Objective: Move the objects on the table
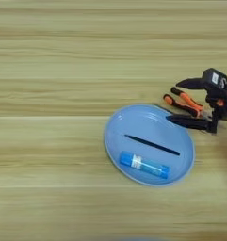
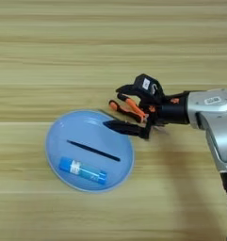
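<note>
Lying inside the light-blue oval plate (image 1: 116,123) are two of the objects: the thin black stick (image 1: 152,144) is stretching diagonally across the middle of the dish, and the small blue tube (image 1: 144,164) with its white label is resting just below it, nearer the front rim, roughly parallel to the stick and not touching it. The plate itself is sitting on the wooden table (image 1: 49,61), toward the right of centre in the left eye view. The right gripper (image 2: 118,107) is hovering at the plate's upper right edge, its two black fingers spread apart with nothing pinched between them; the lower finger (image 2: 124,127) is reaching over the rim of the plate, while the upper one is arching above the bare wood. Between and beneath the fingers, a pair of orange-and-black handled pliers (image 1: 183,101) is lying on the table just beside the plate's rim, outside the dish; whether the fingers are touching the tool cannot be told. The silver forearm (image 2: 211,106) is coming in from the right. Judging by how things lie, the tube and stick are looking already placed in the plate, and the pliers are seeming to be the one item not yet in it, so the task is appearing well along, with this last tool, sitting right at the open gripper, likely remaining to be handled.
</note>
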